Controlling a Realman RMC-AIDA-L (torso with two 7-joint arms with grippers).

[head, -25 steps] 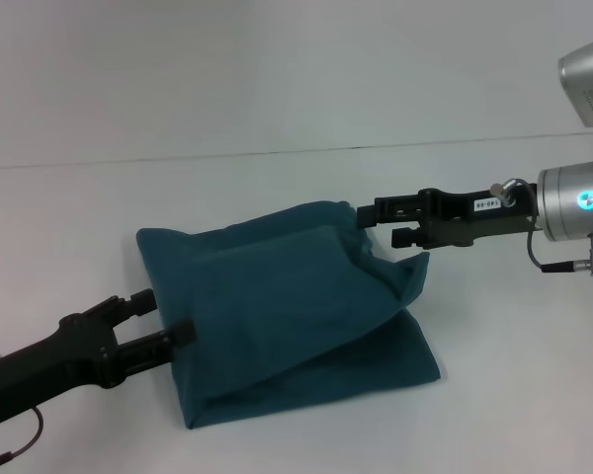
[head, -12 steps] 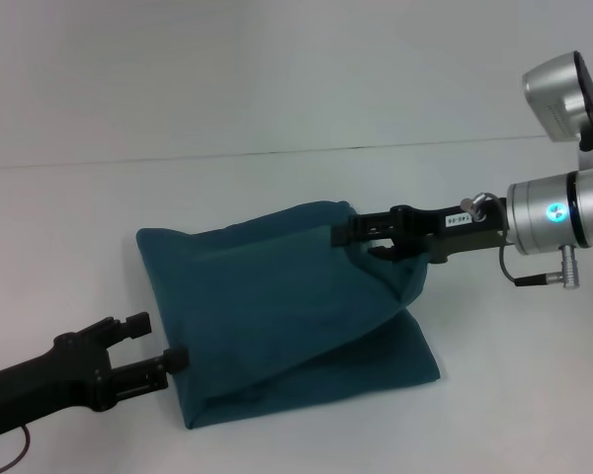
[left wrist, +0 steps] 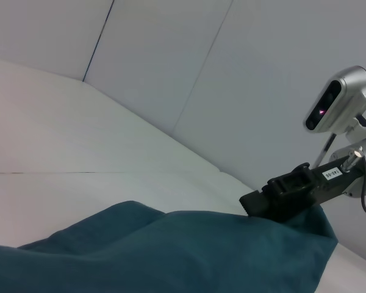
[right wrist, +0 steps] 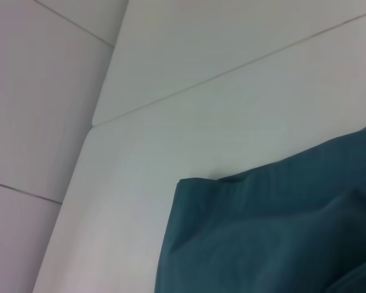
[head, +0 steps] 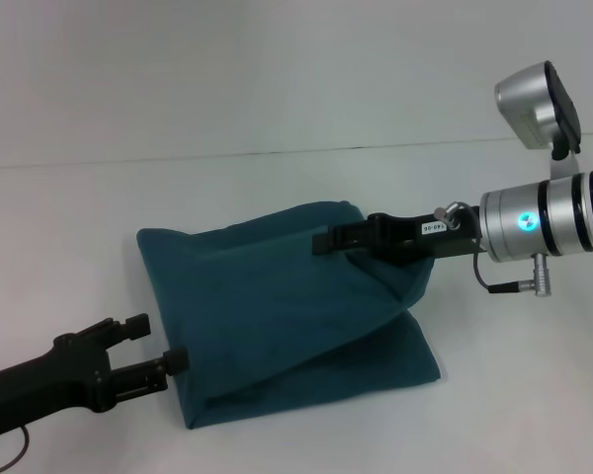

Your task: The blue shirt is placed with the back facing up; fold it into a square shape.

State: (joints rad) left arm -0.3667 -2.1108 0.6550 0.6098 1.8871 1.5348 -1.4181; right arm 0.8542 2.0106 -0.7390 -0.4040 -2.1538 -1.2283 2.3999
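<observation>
The blue shirt (head: 277,296) lies folded into a rough rectangle on the white table, plain side up, with a loose flap bulging at its right side. It also shows in the left wrist view (left wrist: 171,256) and the right wrist view (right wrist: 280,232). My right gripper (head: 326,241) reaches in from the right and lies over the shirt's upper right part, right at the cloth. It also shows in the left wrist view (left wrist: 256,201). My left gripper (head: 160,341) is open and empty, at the shirt's lower left edge.
The white table (head: 99,217) runs back to a pale wall, meeting it along a seam (head: 277,153). The right arm's silver wrist and camera housing (head: 534,99) hang above the table at the right. Nothing else stands on the table.
My right gripper has moved left over the shirt and its wrist has rolled. My left gripper has moved only slightly, still at the shirt's lower left edge. The shirt has hardly shifted.
</observation>
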